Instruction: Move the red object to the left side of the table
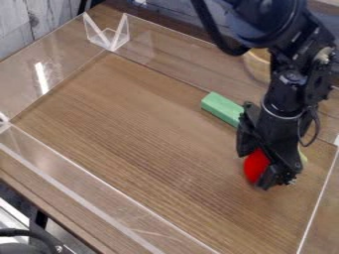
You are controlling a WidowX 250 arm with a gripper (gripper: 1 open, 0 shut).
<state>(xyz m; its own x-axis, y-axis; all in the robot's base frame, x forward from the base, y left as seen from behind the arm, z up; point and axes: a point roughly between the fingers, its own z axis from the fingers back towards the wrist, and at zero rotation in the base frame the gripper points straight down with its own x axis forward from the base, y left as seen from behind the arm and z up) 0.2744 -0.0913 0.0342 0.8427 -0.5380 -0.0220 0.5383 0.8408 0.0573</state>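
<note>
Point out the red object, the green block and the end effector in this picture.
red object [256, 168], camera view, on its rounded red side.
green block [223, 106], camera view, on its flat top.
end effector [268, 169], camera view, midway between its fingertips, open around the red object.

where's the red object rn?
Camera view: the red object sits on the table at its right side, between the open gripper fingers, just below the green block.
</note>
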